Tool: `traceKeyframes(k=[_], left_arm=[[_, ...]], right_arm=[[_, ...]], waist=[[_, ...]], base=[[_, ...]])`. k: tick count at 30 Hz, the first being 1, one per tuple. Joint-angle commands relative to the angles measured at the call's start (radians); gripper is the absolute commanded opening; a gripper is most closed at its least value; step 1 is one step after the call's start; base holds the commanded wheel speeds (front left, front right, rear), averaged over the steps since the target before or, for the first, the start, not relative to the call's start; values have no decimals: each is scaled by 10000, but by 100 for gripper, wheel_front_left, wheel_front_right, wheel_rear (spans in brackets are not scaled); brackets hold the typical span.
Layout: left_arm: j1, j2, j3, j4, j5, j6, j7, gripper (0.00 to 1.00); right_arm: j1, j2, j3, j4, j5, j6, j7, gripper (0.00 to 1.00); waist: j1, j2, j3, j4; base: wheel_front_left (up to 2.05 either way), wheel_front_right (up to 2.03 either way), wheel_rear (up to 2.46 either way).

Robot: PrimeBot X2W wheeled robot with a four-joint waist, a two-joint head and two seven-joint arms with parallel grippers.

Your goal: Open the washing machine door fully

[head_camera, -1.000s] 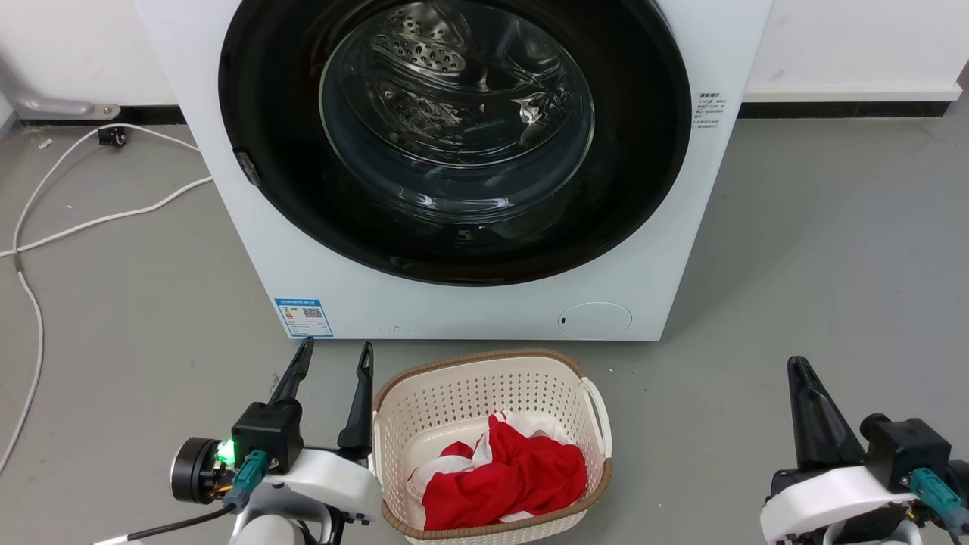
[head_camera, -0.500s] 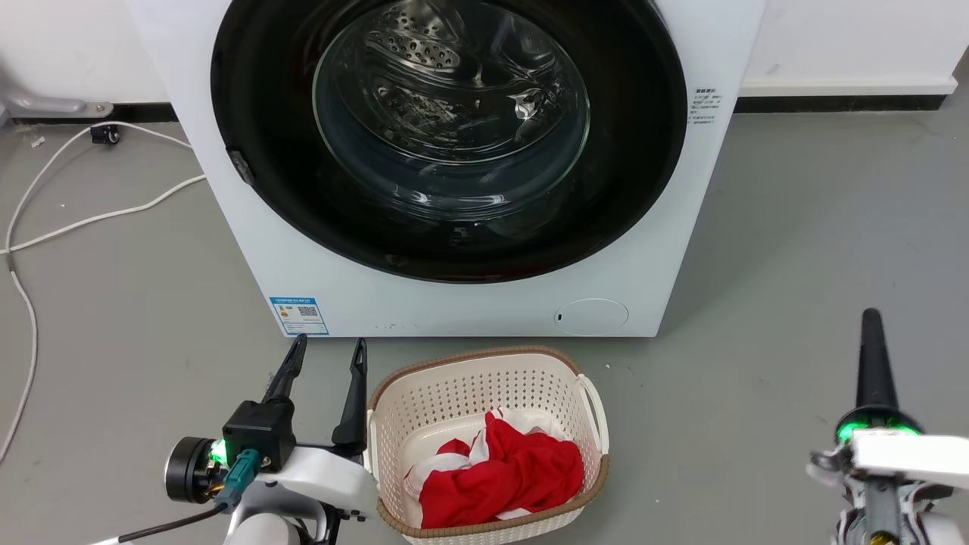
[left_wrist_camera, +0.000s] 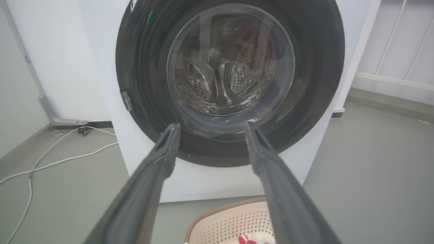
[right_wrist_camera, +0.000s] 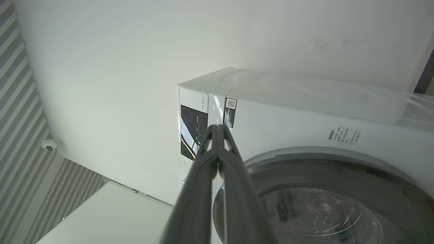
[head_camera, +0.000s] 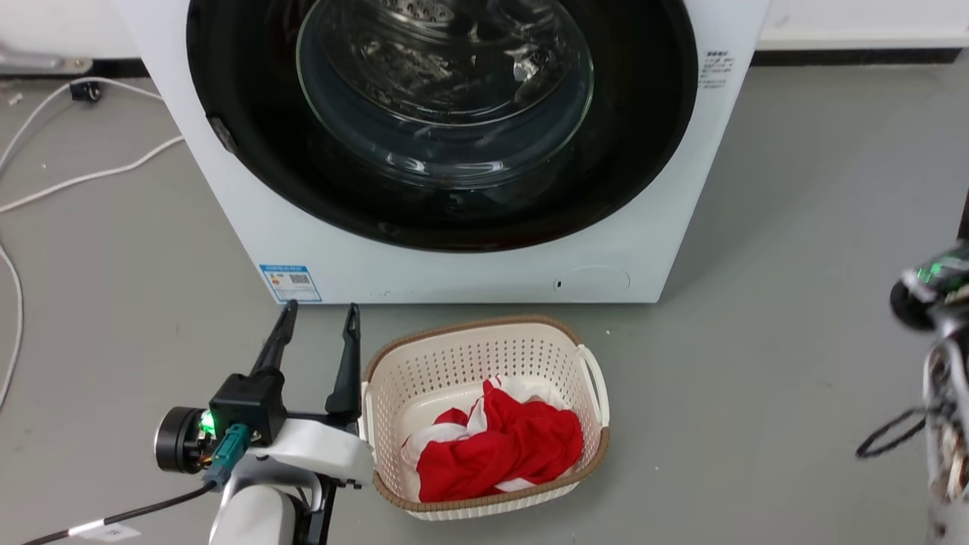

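Observation:
The washing machine (head_camera: 454, 276) is a white front-loader that stands square in front of me. The washing machine door (head_camera: 643, 113) lies shut and flush against its front, a glossy black rim around a bulging glass bowl (head_camera: 447, 91). My left gripper (head_camera: 319, 310) hovers open and empty low before the machine, beside the basket. In the left wrist view it (left_wrist_camera: 211, 126) points at the door's (left_wrist_camera: 315, 67) lower rim, apart from it. My right gripper (right_wrist_camera: 218, 128) is shut on nothing, raised and aimed at the machine's (right_wrist_camera: 288, 115) upper corner above the door (right_wrist_camera: 305, 166).
A cream perforated basket (head_camera: 469, 327) with red and white cloth (head_camera: 500, 446) sits on the grey floor just before the machine. White cables (head_camera: 76, 178) trail at the left. The right arm's blurred wrist housing (head_camera: 927, 284) is at the right edge.
The right arm has risen and turned, and its fingers have left the head view. The head camera has shifted, so the machine looks nearer. The left gripper holds still.

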Motion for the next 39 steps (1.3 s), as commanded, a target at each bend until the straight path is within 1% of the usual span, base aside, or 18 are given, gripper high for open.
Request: traceKeyframes(k=[1,9,12,16,21,27,33,39], left_arm=[[-205,-5,14,-110,-13,54,-26,100],[-790,-1,-168,-402,-50,82,-26,100],[-966,-1,-251,-557,-77,121,-26,100],[-1210,-2,-419,-793,-96,212,-26,100],[-1505,-2,-523,-1021,-107,274,-26,100],[-1758,-2,-584,-1155,-72,314,-26,100],[-1987,-4,-709,-1284,-88,381,-26,100],[-2190,-4,-862,-1419,-109,428,-26,100]], right_arm=[[-760,-272,58,328,54,0,195,0],[-4172,-1629,766,2799,-451,0,1182,0],[-5383,-2048,1247,3872,-863,0,1713,0],[-6821,-2434,2055,5194,-1535,0,2663,0],[-8258,-2559,2942,6464,-2322,0,3841,0],[-9211,-2442,3663,7261,-2953,0,4971,0],[-9937,-2243,3975,7937,-3416,0,5374,0],[-10519,-2117,4056,8401,-3718,0,5485,0]], waist=[[0,0,340,37],[0,0,1205,232],[0,0,1509,315],[0,0,1958,430],[0,0,2518,555],[0,0,3002,673],[0,0,3452,800],[0,0,3889,907]], base=[[0,0,0],[0,0,0],[0,0,0],[0,0,0],[0,0,0],[0,0,0],[0,0,0],[0,0,0]])
